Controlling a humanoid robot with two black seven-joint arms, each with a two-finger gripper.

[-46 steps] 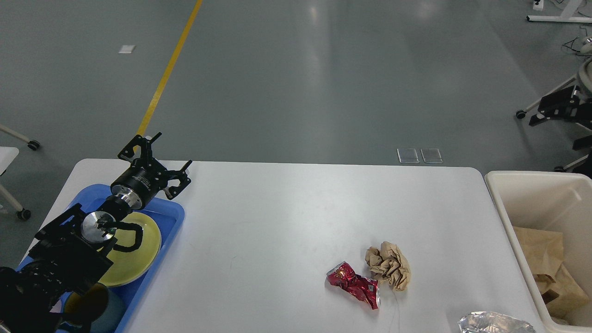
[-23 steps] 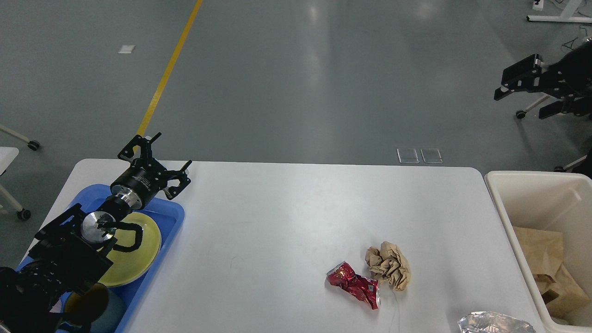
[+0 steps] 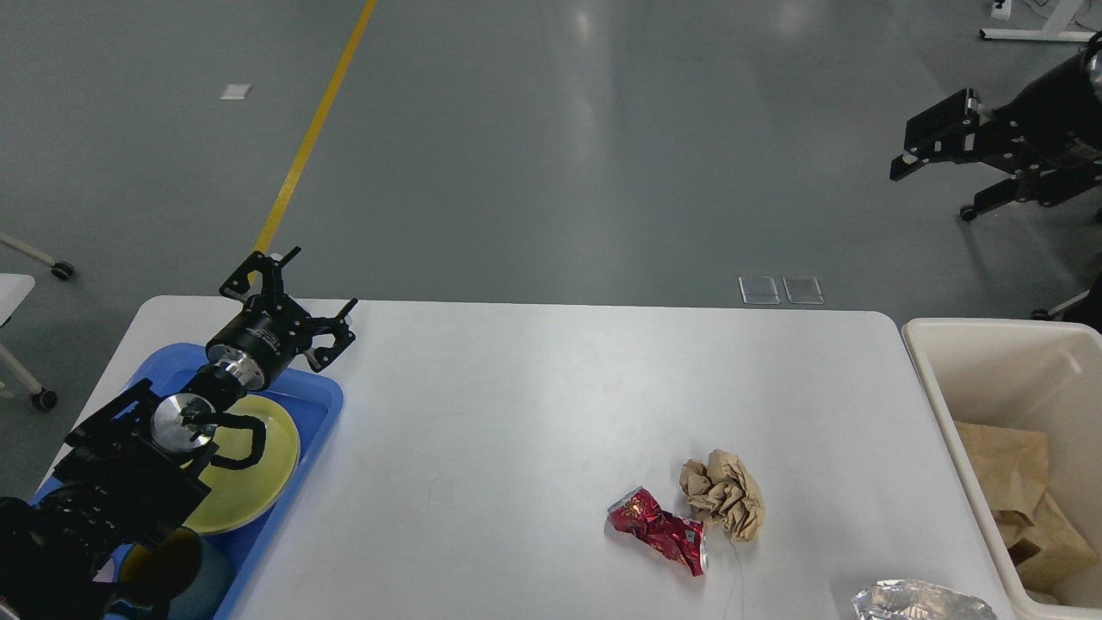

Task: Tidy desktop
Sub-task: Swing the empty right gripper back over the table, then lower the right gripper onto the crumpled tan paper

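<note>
Fingers: your left gripper has its two fingers spread apart, holding nothing, above the far left corner of the desktop. Your right gripper is off the desktop altogether, high past its far right corner, over the grey floor; its fingers stand apart with nothing between them.

Desktop: white, rounded corners, filling most of the lower view.

Left to right, all placed against the desktop:
- Blue tray at the left edge. A yellow-green plate lies in it, partly hidden by your left arm. A dark cup sits at the tray's near end.
- Middle of the desktop bare.
- Crushed red can lying on its side, right of centre, toward the near edge.
- Crumpled brown paper ball touching the can on its right, slightly farther back.
- Crumpled silver foil wrapper at the near right corner, cut off by the lower edge of the view.
- Cream bin just off the right edge, with brown paper inside.
</note>
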